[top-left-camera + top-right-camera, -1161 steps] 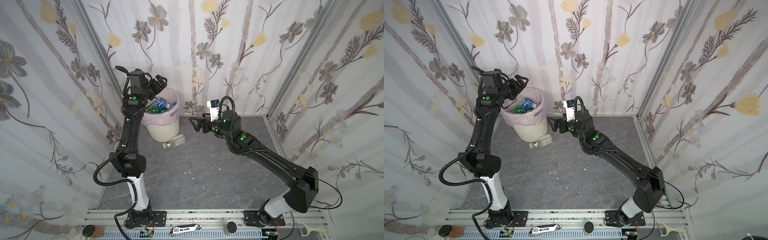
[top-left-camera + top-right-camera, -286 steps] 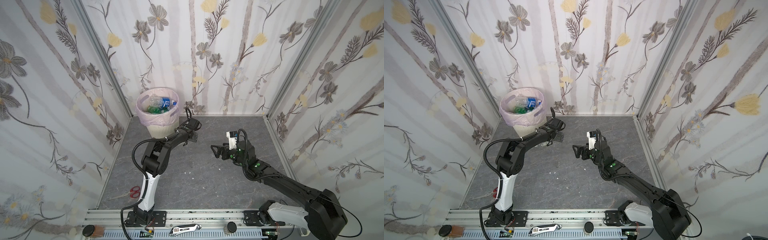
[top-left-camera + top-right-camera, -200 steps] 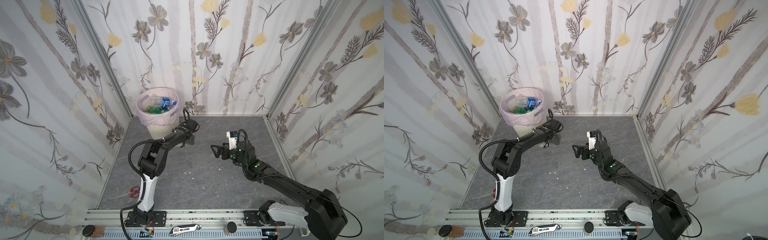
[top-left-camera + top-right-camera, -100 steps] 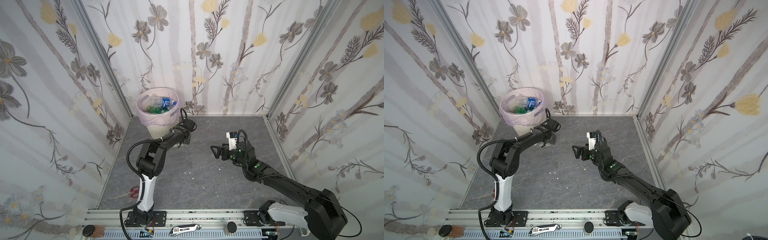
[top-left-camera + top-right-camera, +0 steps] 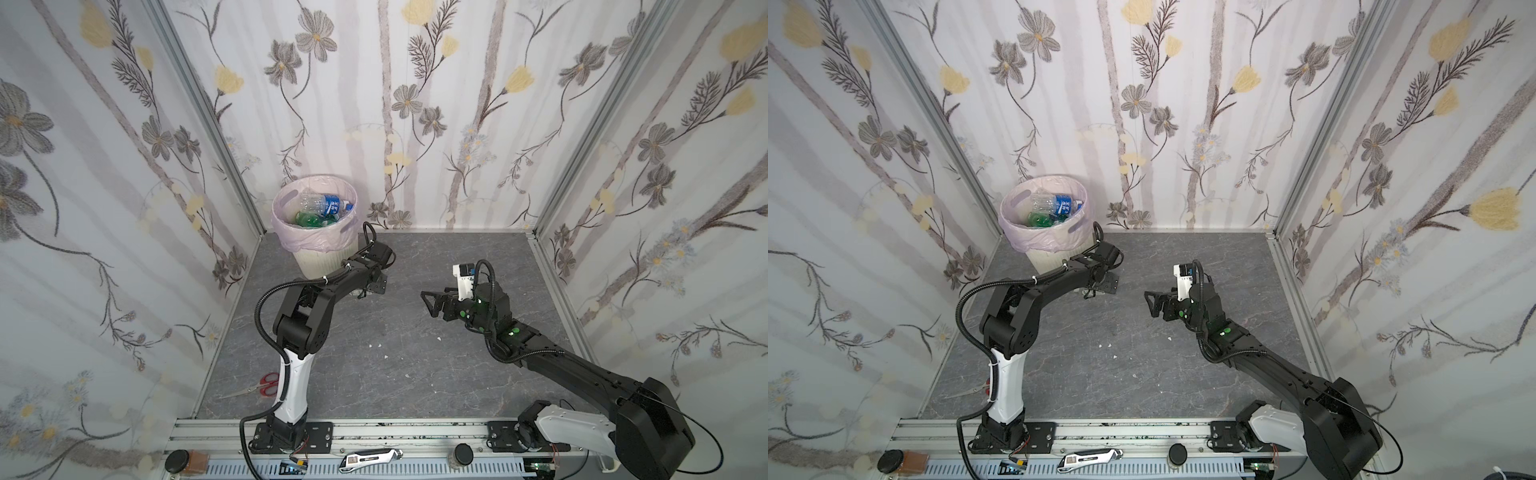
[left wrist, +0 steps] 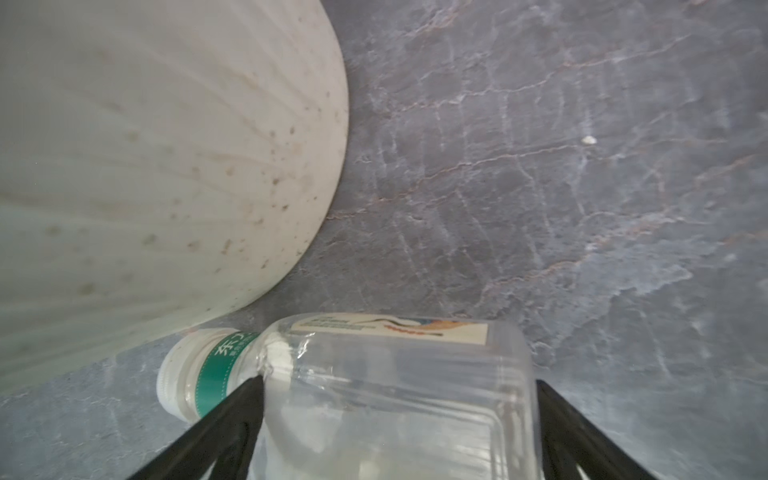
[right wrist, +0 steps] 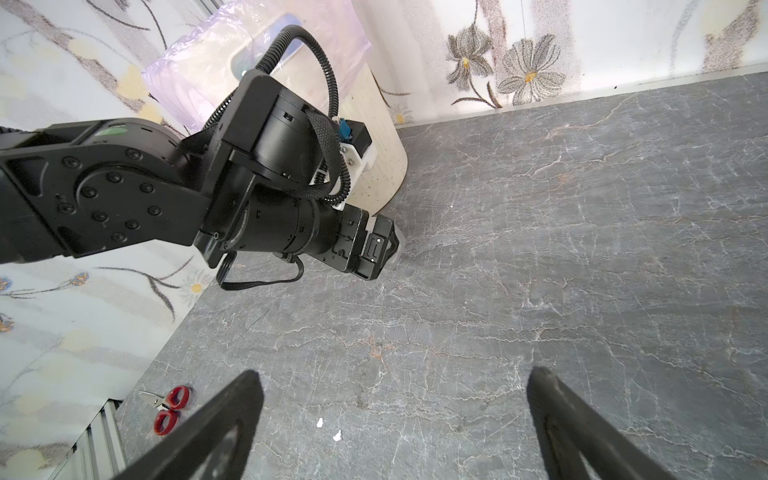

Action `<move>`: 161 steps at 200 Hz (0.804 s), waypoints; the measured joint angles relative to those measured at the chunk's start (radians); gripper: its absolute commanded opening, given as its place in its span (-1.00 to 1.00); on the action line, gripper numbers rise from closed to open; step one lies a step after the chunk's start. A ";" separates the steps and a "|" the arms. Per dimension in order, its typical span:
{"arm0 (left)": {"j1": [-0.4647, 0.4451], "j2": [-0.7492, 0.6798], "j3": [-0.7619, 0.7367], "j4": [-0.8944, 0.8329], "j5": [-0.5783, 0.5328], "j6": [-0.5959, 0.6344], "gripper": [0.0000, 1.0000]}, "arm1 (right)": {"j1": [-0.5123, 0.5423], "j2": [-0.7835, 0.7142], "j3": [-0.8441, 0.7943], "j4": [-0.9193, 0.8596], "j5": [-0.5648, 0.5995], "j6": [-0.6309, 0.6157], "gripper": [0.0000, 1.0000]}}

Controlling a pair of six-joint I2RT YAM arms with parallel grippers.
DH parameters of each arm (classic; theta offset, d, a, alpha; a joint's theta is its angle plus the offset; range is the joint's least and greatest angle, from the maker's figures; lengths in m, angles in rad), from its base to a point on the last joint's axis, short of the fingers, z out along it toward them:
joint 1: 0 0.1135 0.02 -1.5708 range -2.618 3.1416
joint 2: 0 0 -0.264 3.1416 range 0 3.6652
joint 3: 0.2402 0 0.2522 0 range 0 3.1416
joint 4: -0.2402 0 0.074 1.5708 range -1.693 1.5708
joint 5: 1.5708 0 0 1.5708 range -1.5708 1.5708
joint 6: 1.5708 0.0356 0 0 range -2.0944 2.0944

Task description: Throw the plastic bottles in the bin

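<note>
Bottles in the bin, one outside it.
Cream, pink-lined bin point(image 5: 318, 262), upper left of centre in both top views, holds a blue-labelled bottle point(image 5: 326, 203) and green bottles point(image 5: 309, 219); a clear white-capped bottle point(image 6: 374, 395) lies sideways beside its base.

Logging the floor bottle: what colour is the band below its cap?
Green with white characters, on the clear bottle; left wrist view shows it best.
</note>
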 measured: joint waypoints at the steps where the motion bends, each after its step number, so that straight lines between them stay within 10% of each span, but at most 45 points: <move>1: -0.001 0.000 0.000 0.000 0.001 -0.001 1.00 | 0.000 0.000 0.000 0.000 0.000 0.000 0.99; 161: -0.089 -0.075 0.060 -0.002 0.330 -0.164 1.00 | -0.095 -0.096 -0.018 -0.034 0.060 -0.040 0.99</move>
